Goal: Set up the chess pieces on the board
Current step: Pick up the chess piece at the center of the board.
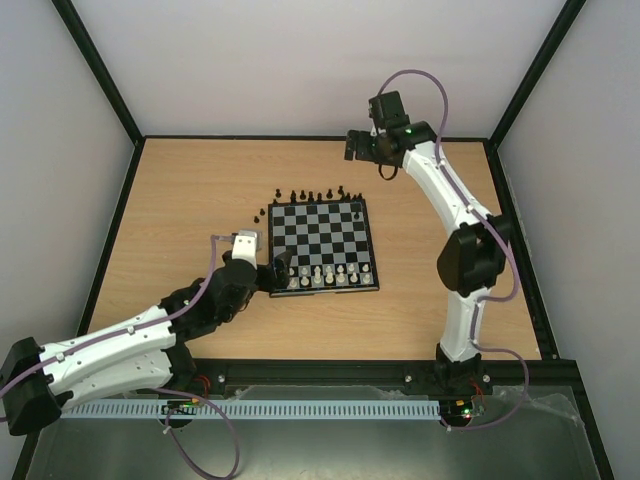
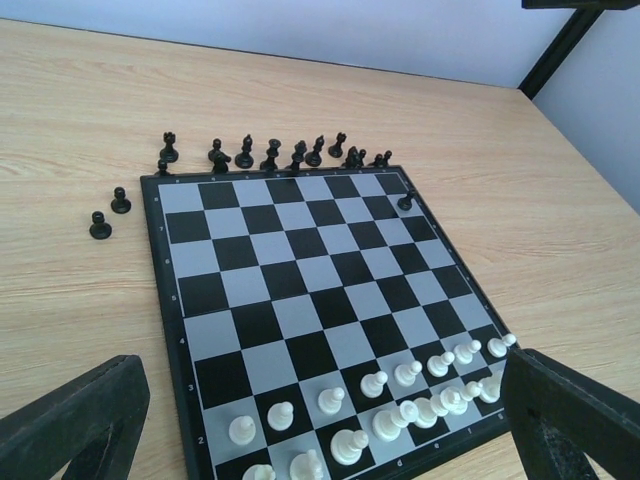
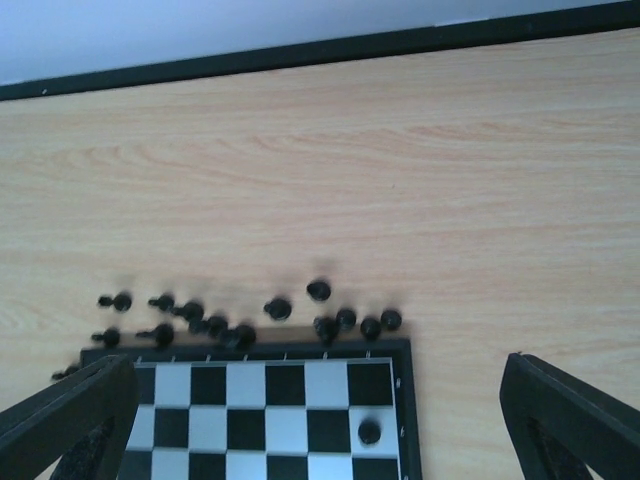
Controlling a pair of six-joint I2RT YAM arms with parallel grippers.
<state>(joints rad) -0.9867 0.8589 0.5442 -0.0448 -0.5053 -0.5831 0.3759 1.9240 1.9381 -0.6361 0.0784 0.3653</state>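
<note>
The board (image 1: 320, 240) lies in the middle of the wooden table. White chess pieces (image 2: 374, 384) stand in two rows on its near edge. A row of black chess pieces (image 2: 272, 155) stands on the table just beyond the far edge, and two more (image 2: 100, 226) sit off the far left corner. One black piece (image 3: 369, 432) stands on the board near its far right corner. My left gripper (image 1: 280, 268) hovers open at the board's near left corner, over the white rows. Above the table beyond the far right corner, my right gripper (image 1: 358, 150) hangs open and holds nothing.
The wooden table (image 1: 190, 200) is bounded by a black frame (image 1: 310, 137) along its far and side edges, with pale walls behind. A black corner post (image 2: 560, 45) rises at the far right. Wood surrounds the board on all sides.
</note>
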